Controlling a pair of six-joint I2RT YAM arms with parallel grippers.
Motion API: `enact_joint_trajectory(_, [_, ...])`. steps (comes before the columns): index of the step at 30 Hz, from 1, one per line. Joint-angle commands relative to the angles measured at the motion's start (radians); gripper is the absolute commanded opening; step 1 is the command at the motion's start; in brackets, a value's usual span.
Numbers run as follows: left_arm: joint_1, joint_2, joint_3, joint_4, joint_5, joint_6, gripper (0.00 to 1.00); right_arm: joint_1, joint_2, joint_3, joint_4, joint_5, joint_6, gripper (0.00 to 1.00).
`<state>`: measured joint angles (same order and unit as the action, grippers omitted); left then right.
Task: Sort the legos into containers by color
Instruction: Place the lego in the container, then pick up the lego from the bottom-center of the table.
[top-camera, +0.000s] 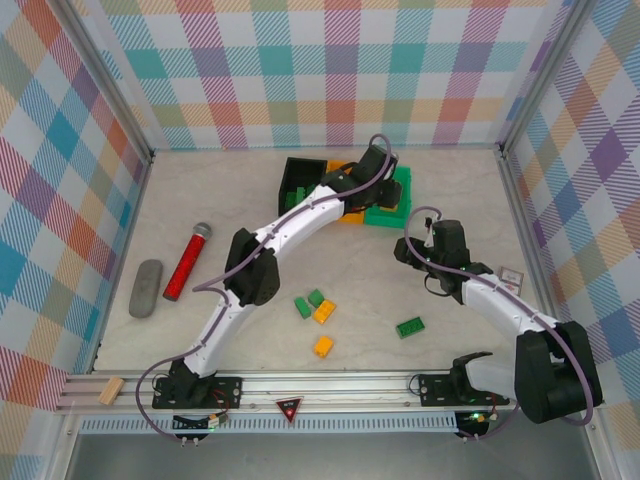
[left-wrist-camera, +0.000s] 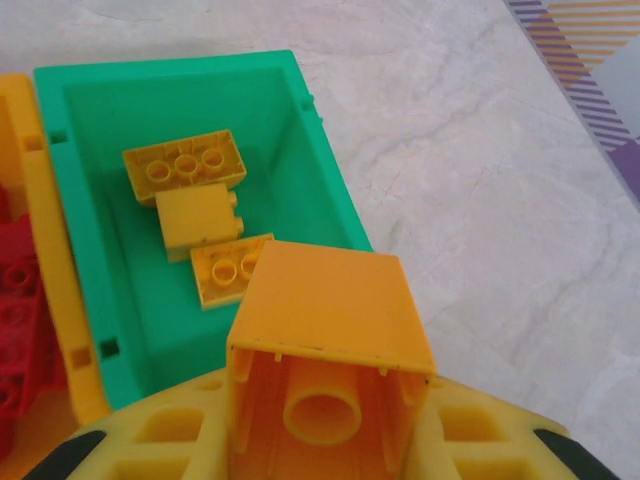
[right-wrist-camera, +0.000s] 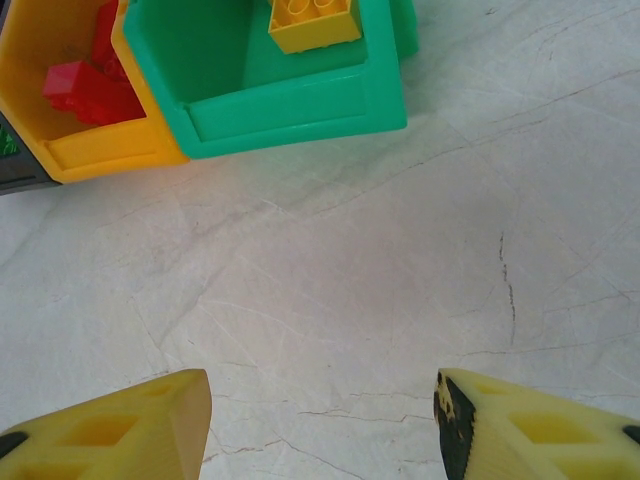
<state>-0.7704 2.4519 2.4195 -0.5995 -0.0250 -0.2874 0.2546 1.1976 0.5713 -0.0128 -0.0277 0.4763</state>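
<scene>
Left gripper is clamped on a yellow brick, hollow underside facing the wrist camera, hanging over the near end of the green bin. Three more yellow ones already lie in that bin, and the orange bin next to it has red bricks. The row of bins, black bin included, sits toward the far edge of the tabletop, roughly mid-width.

Right gripper is spread wide with nothing in it, hovering over bare tabletop just in front of the green bin.

On handling: I'd guess these are featherweight, hard and totally rigid, so no squish and no worry about cracking one on a drop into a bin. The walls look smooth and a bit slick though, so the pinch should go across two flat opposite sides, square on – not over the studs or a corner, where it could twist out.

Five loose bricks wait near the middle of the near edge – three green, two yellow. A couple are touching, so I'd take the outer ones first.
</scene>
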Motion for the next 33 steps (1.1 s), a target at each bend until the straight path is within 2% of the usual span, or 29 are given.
enact_joint_trajectory(1, [0.027, 0.039, 0.038, 0.065, 0.056, -0.006, 0.21, -0.002, -0.024, -0.03, 0.049, -0.015, 0.03, 0.62])
enact_joint_trajectory(3, [0.031, 0.059, 0.041, 0.085, 0.05, -0.004, 0.24, -0.002, -0.017, -0.027, 0.051, -0.024, 0.033, 0.62])
enact_joint_trajectory(4, [0.033, 0.066, 0.041, 0.089, 0.05, -0.004, 0.31, -0.002, -0.014, -0.025, 0.05, -0.027, 0.034, 0.62])
enact_joint_trajectory(6, [0.039, 0.069, 0.042, 0.082, 0.055, -0.014, 0.62, -0.002, -0.009, -0.025, 0.052, -0.031, 0.035, 0.62])
enact_joint_trajectory(7, [0.042, 0.065, 0.041, 0.073, 0.058, -0.018, 0.71, -0.002, -0.008, -0.025, 0.052, -0.032, 0.035, 0.62])
enact_joint_trajectory(8, [0.042, 0.056, 0.036, 0.067, 0.064, -0.018, 0.76, -0.002, -0.006, -0.024, 0.054, -0.033, 0.035, 0.62])
enact_joint_trajectory(12, [0.04, -0.046, -0.087, 0.091, 0.083, -0.007, 0.79, -0.002, 0.001, -0.024, 0.057, -0.038, 0.035, 0.62])
enact_joint_trajectory(21, [0.04, -0.533, -0.813, 0.444, 0.083, -0.076, 0.79, 0.0, 0.034, -0.021, 0.095, -0.124, 0.023, 0.62])
enact_joint_trajectory(24, [0.045, -0.639, -0.966, 0.441, 0.071, -0.074, 0.78, 0.01, 0.075, -0.003, 0.117, -0.194, -0.005, 0.62])
enact_joint_trajectory(27, [0.064, -0.711, -1.065, 0.419, 0.106, -0.057, 0.75, 0.052, 0.123, 0.025, 0.128, -0.253, -0.04, 0.61])
enact_joint_trajectory(33, [0.171, -0.847, -1.284, 0.443, 0.159, -0.099, 0.74, 0.187, 0.178, 0.075, 0.089, -0.316, -0.103, 0.61])
